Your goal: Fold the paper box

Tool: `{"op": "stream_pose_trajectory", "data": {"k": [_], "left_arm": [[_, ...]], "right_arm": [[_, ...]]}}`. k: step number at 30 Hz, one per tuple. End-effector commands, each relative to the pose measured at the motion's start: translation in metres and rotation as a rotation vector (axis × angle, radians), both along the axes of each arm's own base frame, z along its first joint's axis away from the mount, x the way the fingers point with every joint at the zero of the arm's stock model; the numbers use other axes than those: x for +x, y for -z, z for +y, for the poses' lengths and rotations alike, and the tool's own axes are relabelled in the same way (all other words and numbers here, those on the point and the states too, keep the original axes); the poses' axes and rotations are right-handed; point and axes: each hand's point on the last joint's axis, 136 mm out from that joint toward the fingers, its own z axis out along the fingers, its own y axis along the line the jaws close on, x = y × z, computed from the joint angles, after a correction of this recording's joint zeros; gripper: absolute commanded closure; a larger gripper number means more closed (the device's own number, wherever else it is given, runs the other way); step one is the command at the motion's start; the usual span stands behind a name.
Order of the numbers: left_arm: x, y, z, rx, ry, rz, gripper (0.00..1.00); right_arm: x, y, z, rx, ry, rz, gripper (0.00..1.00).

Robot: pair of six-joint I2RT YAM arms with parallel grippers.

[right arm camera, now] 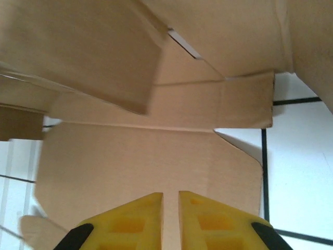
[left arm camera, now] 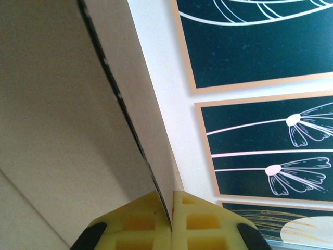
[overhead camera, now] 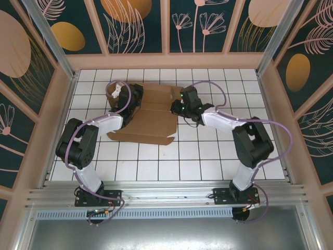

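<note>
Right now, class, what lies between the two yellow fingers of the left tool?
A thin flap edge of the paper box lies there, pinched between the left tool's fingers. The left wrist view shows it.

Bright, even light; soft shadows. Wrist views soft-focused; paper box (right arm camera: pixel 130 156) edges blurred at frame left.

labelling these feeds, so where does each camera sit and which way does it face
top external: high behind the robot, looking down on the white tiled table; left arm and right arm reach the brown corrugated cardboard box.
left wrist: looks along the left tool, pinching a box edge, toward the dark floral wall.
right wrist: looks down past the right tool onto box panels.
all three share the box.
</note>
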Motion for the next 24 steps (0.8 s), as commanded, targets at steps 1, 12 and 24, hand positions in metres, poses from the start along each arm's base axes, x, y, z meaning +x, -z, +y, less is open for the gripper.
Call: {"op": "stream_pose_trajectory", "data": {"k": [1, 12, 24], "left_arm": [[-0.007, 0.021, 0.008, 0.03, -0.035, 0.069, 1.0], [-0.009, 0.023, 0.008, 0.043, -0.033, 0.079, 1.0], [-0.009, 0.019, 0.005, 0.037, -0.02, 0.064, 1.0]], "right_arm": [[0.025, 0.003, 0.002, 0.034, 0.072, -0.026, 0.84], [0.079, 0.04, -0.038, 0.017, 0.194, -0.067, 0.76], [0.08, 0.069, -0.017, 0.088, 0.078, 0.051, 0.62]]}}
